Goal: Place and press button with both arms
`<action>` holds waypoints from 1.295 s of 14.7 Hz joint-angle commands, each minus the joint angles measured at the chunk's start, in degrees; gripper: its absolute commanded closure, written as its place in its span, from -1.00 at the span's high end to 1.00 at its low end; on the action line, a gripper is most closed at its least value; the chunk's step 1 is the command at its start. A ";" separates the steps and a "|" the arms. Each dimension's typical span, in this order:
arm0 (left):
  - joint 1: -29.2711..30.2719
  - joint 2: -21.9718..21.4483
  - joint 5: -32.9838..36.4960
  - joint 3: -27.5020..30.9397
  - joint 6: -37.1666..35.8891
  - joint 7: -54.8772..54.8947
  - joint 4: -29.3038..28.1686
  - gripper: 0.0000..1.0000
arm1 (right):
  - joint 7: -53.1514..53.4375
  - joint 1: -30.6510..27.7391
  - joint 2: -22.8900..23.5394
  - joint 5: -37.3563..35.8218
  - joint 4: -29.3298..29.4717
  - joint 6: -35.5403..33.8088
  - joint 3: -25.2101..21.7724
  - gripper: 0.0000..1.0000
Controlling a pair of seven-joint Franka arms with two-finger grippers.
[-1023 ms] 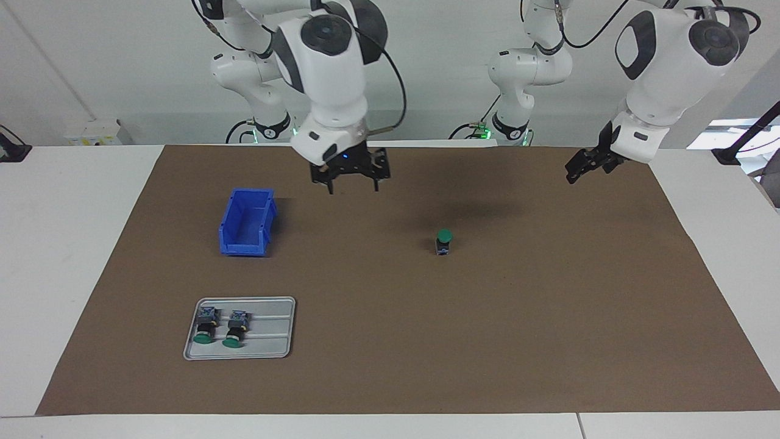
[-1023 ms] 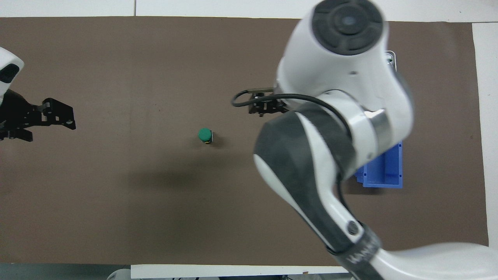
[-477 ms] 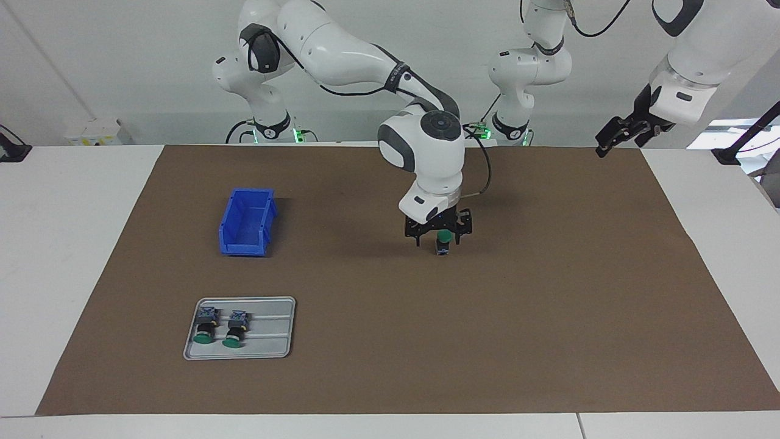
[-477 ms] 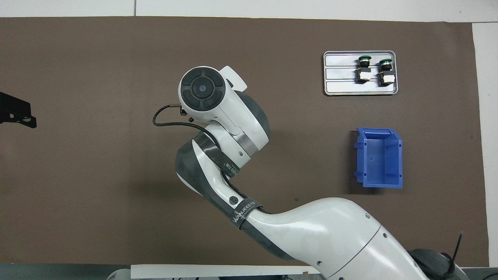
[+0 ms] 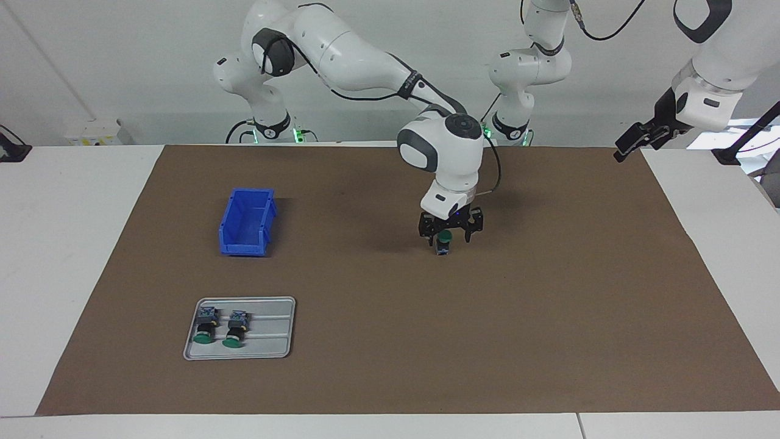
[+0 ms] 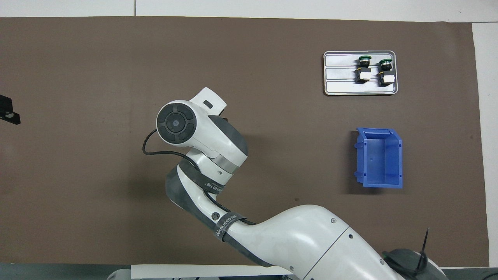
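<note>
Two arms work one brown-matted worktop. Going across the facing view: a blue bin sits empty at the right arm's end, and farther from the robots than the bin lies a grey tray with two spare buttons on their sides. Near the middle of the mat stands the button, upright, green cap on top. The right end effector hangs low over it, fingers spread wide to either side of the cap and holding nothing; whether they touch the cap cannot be told. At the mat's edge toward the left arm's end, the left end effector waits raised, jaws wide, empty.

Progress, as a reading of the scene: one button already stood on the mat and the right end effector has come down over it, so the handling seems still to come for this piece. Next could be a press on the cap or a grasp for the bin, and the open fingers do not settle which. Two buttons on the tray are untouched.

Count: two arms, three buttons, one bin, one tray.
</note>
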 commanded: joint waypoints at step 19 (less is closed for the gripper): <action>-2.30 -1.97 0.73 0.57 0.52 4.08 -2.46 0.99 | -7.62 -7.03 -7.67 -0.37 -5.42 -7.10 0.71 -0.98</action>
